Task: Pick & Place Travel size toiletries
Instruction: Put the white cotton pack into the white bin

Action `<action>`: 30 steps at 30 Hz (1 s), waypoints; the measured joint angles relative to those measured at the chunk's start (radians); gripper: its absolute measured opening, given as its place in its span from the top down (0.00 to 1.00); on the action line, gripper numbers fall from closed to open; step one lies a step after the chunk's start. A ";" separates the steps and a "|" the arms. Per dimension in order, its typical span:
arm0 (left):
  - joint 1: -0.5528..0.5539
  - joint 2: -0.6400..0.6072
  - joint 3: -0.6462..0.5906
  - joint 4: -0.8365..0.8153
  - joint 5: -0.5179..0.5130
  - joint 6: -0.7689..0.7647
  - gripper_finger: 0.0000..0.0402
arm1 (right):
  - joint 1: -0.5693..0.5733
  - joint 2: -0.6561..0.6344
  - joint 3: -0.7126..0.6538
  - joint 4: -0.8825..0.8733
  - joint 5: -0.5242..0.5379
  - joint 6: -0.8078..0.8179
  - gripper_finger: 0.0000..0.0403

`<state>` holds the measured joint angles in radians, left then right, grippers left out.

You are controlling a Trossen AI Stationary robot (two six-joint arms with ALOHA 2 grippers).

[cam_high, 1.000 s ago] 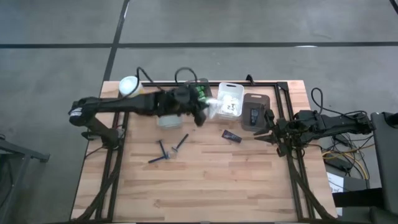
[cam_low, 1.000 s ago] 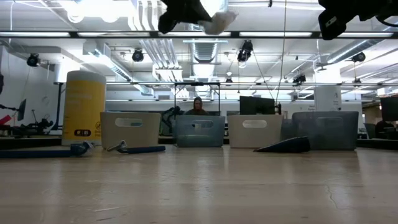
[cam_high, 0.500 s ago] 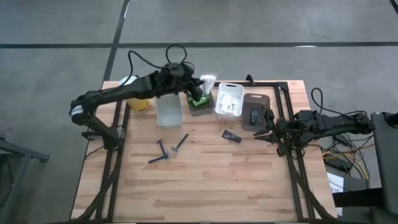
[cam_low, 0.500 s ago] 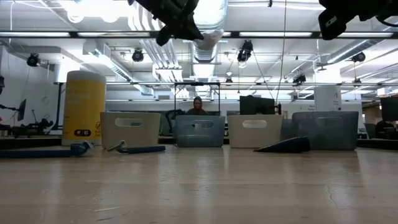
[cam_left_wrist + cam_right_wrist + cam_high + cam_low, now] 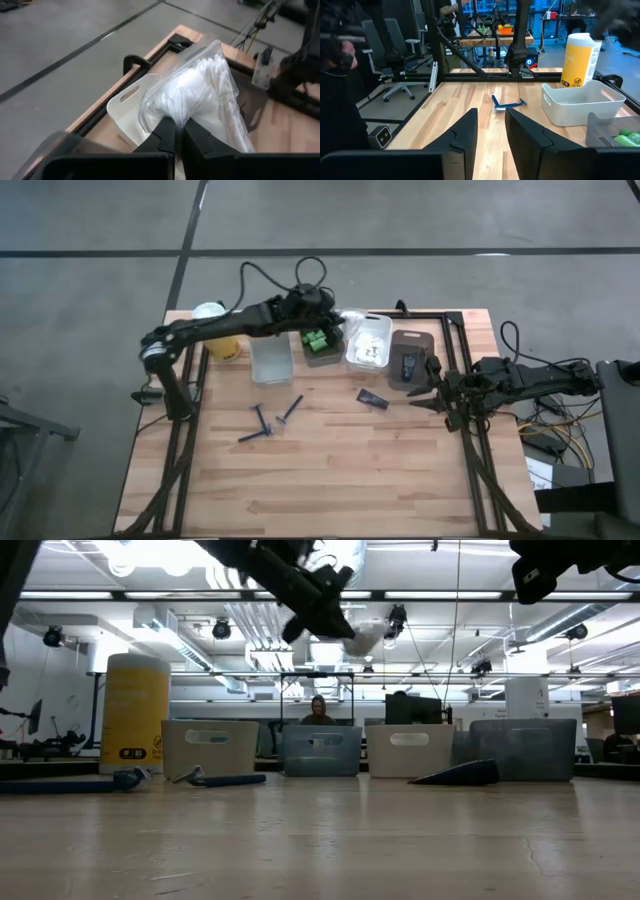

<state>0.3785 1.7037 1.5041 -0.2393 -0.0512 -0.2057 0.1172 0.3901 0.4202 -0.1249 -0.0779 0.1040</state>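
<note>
Currently mid-transport: left gripper (image 5: pixel 334 323) is up off the counter (image 5: pixel 330 470), jaws pinched tight on the lower edge of a white crinkly packet (image 5: pixel 200 95), carrying it over the row of bins at the far edge. From the high view it sits about over the gap between the grey bin with the green tubes (image 5: pixel 319 341) and the white bin (image 5: pixel 367 340); the left wrist view shows the white bin's rim right beyond the packet. White bin already has similar white packets in it, so my read is that's the target. Next move: shift a bit further toward the white bin until the packet is fully over its opening, drop lower, then open the jaws. Packet is floppy and hangs wider than the grip, so it could catch the rim if released off-centre. Right gripper (image 5: pixel 432 387) is parked high at the right edge of the counter beside the dark bin (image 5: pixel 408 360), jaws narrow with a slim gap, nothing between them per the right wrist view. Not yet sorted: two blue razors (image 5: pixel 270 422) lying mid-counter in front of the clear bin (image 5: pixel 271 360), and a black sachet (image 5: pixel 373 398) near the dark bin. Yellow canister (image 5: pixel 212 330) stands at the far left corner, not involved.
</note>
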 joint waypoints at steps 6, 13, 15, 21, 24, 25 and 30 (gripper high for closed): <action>0.016 0.188 0.142 -0.001 0.099 0.096 0.97 | 0.000 0.000 0.000 0.000 0.000 0.000 0.72; 0.028 0.406 0.353 -0.009 0.167 0.180 0.97 | 0.000 0.000 0.000 0.000 0.000 0.000 0.68; 0.033 0.455 0.405 -0.029 0.167 0.188 0.97 | 0.000 0.000 0.000 -0.001 0.000 0.000 0.67; 0.043 0.554 0.495 -0.051 0.167 0.200 0.96 | 0.000 0.000 0.000 0.000 0.000 0.000 0.63; 0.045 0.562 0.506 -0.049 0.167 0.202 0.95 | 0.000 0.000 0.000 0.000 0.000 0.000 0.61; 0.045 0.562 0.506 -0.048 0.167 0.203 0.95 | 0.000 0.000 0.000 0.000 0.000 0.000 0.61; 0.051 0.565 0.504 -0.049 0.167 0.203 0.94 | 0.000 0.000 0.000 -0.002 0.000 -0.004 0.59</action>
<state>0.4296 2.2684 2.0080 -0.2878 0.1158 -0.0028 0.1171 0.3901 0.4202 -0.1273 -0.0778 0.1005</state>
